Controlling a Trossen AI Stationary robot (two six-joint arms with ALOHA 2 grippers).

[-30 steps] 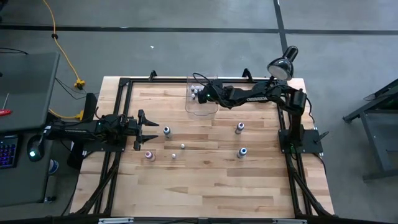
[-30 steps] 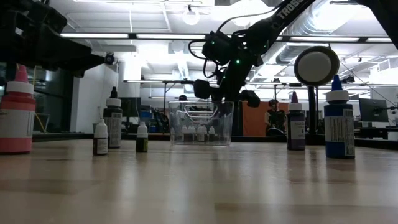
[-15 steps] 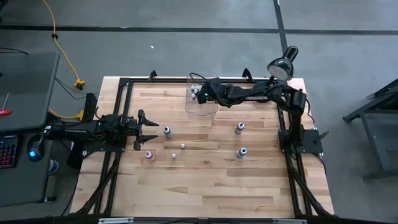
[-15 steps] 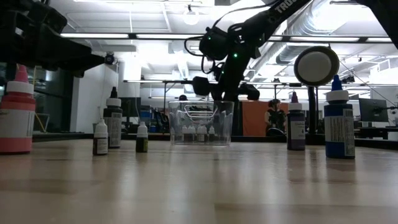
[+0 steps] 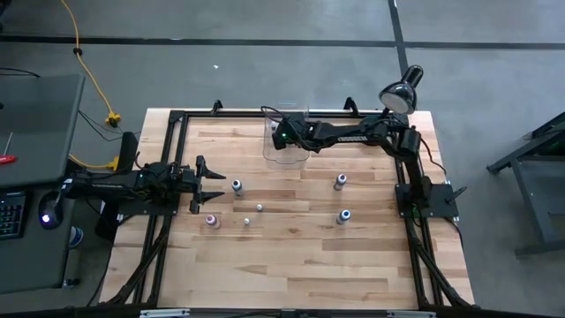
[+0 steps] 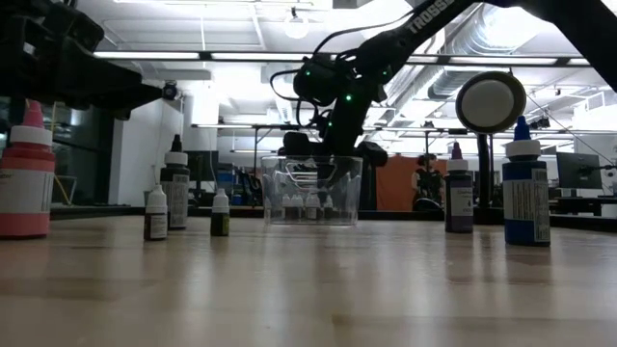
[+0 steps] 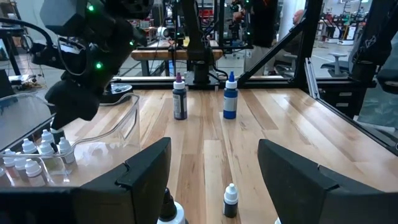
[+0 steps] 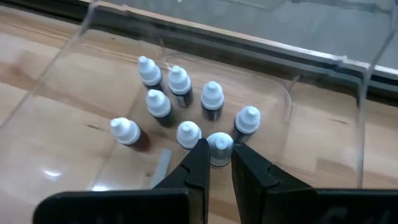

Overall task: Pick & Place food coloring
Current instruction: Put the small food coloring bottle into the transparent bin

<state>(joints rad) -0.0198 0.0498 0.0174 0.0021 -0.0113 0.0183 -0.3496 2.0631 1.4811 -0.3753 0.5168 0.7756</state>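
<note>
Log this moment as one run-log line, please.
right pincer: shut on a small bottle, lowered in the clear bin | left pincer: open, waiting by loose bottles | bin: other bottles upright

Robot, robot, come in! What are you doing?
Right gripper holding tiny white-capped bottle inside clear plastic bin. Left gripper open, waiting. Nothing blocking.

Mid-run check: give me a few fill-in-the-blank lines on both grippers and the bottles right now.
The right gripper pinches a food coloring bottle by its white ___.
Seven other bottles stand in the clear ___.
The left gripper waits with fingers ___.
Loose on the table stand ___ bottles.
Missing: cap, bin, open, six.
</note>
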